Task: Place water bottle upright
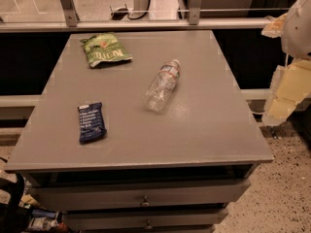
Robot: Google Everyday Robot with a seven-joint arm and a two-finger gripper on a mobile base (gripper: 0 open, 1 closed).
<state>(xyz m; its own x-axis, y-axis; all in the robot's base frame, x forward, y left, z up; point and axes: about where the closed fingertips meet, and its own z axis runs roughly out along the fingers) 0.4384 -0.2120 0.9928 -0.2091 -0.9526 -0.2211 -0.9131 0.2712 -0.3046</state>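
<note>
1. Near the middle of the flat grey table (pixel 209 130): a small clear ribbed plastic water bottle (pixel 161 86), lying on its side, white cap toward the far right.
2. On the far left: a crumpled green snack bag (pixel 105 49), well apart from the bottle.
3. On the near left: a dark blue wrapped bar (pixel 91 122), lying flat.
4. Beyond the table's right edge: a pale yellowish pincer (pixel 284 89), touching nothing. Cannot tell whether spread or pressed together.

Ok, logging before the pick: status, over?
Claw off right edge of table, away from the water bottle. Bottle on its side, mid-table. Green bag and blue bar apart, left of it.
</note>
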